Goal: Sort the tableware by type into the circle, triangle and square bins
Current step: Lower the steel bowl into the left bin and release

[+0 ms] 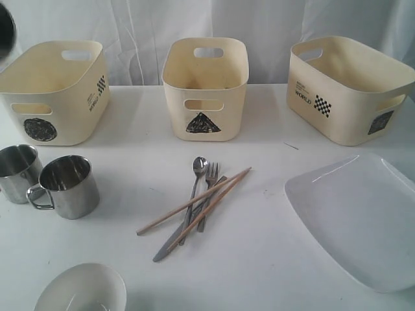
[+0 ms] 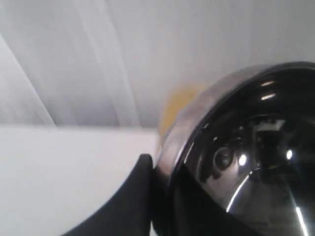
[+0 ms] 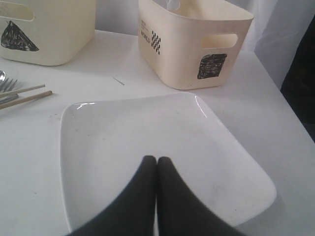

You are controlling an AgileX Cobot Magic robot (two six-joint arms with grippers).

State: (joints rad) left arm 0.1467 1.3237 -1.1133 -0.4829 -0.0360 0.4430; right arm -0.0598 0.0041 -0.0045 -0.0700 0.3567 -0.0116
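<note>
My left gripper (image 2: 158, 166) is shut on the rim of the steel bowl (image 2: 246, 147), held up in the air; both fingers show. The bowl's dark edge (image 1: 5, 29) peeks in above the circle bin (image 1: 52, 91). The triangle bin (image 1: 205, 87) and square bin (image 1: 350, 87) stand along the back. Two steel mugs (image 1: 18, 172) (image 1: 68, 186) stand at the left. Spoon (image 1: 198, 167), fork (image 1: 211, 175), knife (image 1: 165, 249) and chopsticks (image 1: 194, 201) lie crossed in the middle. My right gripper (image 3: 157, 160) hangs shut and empty over the white plate (image 3: 147, 128).
A white bowl (image 1: 81, 289) sits at the front left edge of the table. The plate (image 1: 356, 220) fills the front right, close to the square bin (image 3: 192, 44). A white curtain hangs behind the bins.
</note>
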